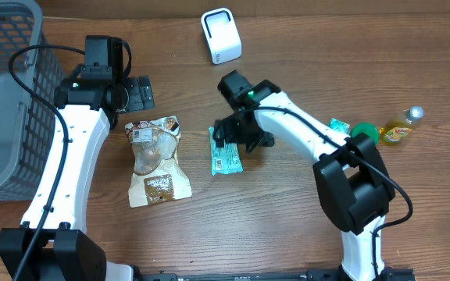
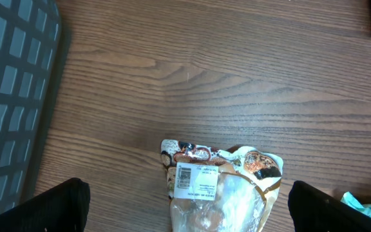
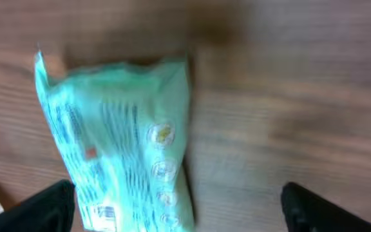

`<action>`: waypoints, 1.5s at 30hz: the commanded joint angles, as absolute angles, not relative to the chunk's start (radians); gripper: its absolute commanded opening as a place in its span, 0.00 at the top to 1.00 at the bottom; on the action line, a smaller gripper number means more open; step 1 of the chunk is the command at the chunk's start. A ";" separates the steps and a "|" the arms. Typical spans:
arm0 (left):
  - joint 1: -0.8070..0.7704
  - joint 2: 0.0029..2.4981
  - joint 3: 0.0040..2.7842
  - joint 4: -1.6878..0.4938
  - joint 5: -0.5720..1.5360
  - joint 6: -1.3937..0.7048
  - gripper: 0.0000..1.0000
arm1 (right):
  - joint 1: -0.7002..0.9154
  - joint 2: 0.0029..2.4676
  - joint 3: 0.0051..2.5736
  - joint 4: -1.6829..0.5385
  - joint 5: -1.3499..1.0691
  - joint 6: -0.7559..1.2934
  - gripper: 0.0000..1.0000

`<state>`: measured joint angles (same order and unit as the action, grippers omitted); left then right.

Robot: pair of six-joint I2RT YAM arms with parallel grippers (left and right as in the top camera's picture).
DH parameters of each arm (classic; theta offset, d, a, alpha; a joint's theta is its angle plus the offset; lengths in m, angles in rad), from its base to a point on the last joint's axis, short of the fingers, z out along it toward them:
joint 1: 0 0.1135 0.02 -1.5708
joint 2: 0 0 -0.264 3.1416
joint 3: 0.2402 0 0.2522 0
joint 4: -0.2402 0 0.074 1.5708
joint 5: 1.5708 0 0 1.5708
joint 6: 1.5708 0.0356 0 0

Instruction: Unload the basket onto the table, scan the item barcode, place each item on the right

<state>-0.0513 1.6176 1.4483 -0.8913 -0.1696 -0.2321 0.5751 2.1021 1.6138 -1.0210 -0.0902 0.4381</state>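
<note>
At the left, the left gripper [image 1: 137,94] is being held wide and empty near the brown snack pouch [image 1: 156,160]. In the middle, the green packet [image 1: 226,151] is lying flat on the table [image 1: 303,62], and the right gripper [image 1: 239,139] is being held just over it, jaws spread, gripping nothing. The pick-up is not yet done. Next, the packet needs clamping and its barcode turning toward the white scanner [image 1: 221,35].

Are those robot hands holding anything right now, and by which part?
Nothing is held. The left gripper hangs open over the brown snack bag; the right gripper is open above the green packet.
</note>
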 commanded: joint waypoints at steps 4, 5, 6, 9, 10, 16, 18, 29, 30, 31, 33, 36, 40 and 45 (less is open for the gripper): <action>-0.046 1.610 1.456 -0.889 -0.183 -0.220 0.01 | 0.502 2.101 1.634 -0.978 -0.301 0.234 0.00; -0.046 1.610 1.456 -0.889 -0.183 -0.220 0.00 | 0.495 2.101 1.633 -0.979 -0.314 0.234 0.00; -0.046 1.610 1.456 -0.889 -0.183 -0.220 0.00 | 0.492 2.101 1.632 -0.978 -0.316 0.234 0.00; -0.046 1.610 1.456 -0.889 -0.183 -0.220 0.01 | 0.492 2.103 1.629 -0.977 -0.315 0.234 0.04; -0.046 1.610 1.456 -0.889 -0.183 -0.220 0.01 | 0.492 2.104 1.629 -0.976 -0.315 0.234 0.09; -0.046 1.610 1.456 -0.889 -0.184 -0.220 0.00 | 0.509 2.104 1.597 -0.937 -0.315 0.243 0.27; -0.046 1.610 1.456 -0.889 -0.184 -0.220 0.00 | 0.509 2.104 1.566 -0.914 -0.297 0.293 0.32; -0.046 1.610 1.456 -0.889 -0.183 -0.220 0.00 | 0.509 2.104 1.467 -0.787 -0.290 0.395 0.57; -0.046 1.610 1.456 -0.889 -0.183 -0.220 0.00 | 0.509 2.104 1.462 -0.776 -0.291 0.398 0.58; -0.046 1.610 1.456 -0.889 -0.183 -0.220 0.00 | 0.509 2.104 1.457 -0.765 -0.294 0.398 0.59; -0.046 1.610 1.456 -0.889 -0.183 -0.220 0.00 | 0.509 2.104 1.452 -0.753 -0.294 0.402 0.60; -0.046 1.610 1.456 -0.889 -0.184 -0.220 0.00 | 0.509 2.104 1.442 -0.744 -0.294 0.421 0.63; -0.046 1.610 1.456 -0.889 -0.184 -0.220 0.00 | 0.509 2.104 1.427 -0.726 -0.303 0.424 0.65; -0.046 1.610 1.456 -0.889 -0.183 -0.220 0.00 | 0.509 2.104 1.426 -0.712 -0.319 0.419 0.66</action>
